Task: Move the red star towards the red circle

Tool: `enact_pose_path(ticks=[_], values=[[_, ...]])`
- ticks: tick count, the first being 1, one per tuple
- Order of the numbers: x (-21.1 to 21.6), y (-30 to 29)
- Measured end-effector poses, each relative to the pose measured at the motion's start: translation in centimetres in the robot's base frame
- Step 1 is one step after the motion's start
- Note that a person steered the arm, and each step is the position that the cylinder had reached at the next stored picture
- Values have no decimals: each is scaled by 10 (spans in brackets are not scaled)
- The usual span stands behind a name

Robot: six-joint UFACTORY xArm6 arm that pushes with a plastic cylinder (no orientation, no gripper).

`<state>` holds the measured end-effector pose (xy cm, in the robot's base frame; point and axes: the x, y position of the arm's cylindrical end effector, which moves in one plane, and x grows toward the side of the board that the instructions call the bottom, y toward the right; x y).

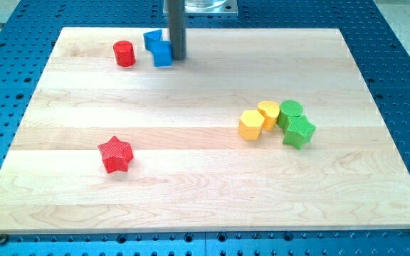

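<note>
At the surface's [191,185] lower left sits the red star [115,154], light, rigid, probably prone to spinning; push its lower side squarely toward the red circle [124,53]. No jaws; my tip [179,58] touches the blue blocks [159,47].

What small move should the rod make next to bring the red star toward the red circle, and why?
Probably bring my tip down to just below the red star. My tip stands by the blue blocks at the view's top, far from the star, and the red circle lies above the star.
</note>
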<state>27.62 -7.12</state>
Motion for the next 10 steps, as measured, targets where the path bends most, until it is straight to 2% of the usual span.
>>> enact_pose_path(ticks=[1,2,3,4,5,6,7,8,9,10], values=[[45,13],[145,19],[222,26],[274,-36],[269,-66],[205,-169],[229,-198],[201,-219],[145,-126],[94,-87]])
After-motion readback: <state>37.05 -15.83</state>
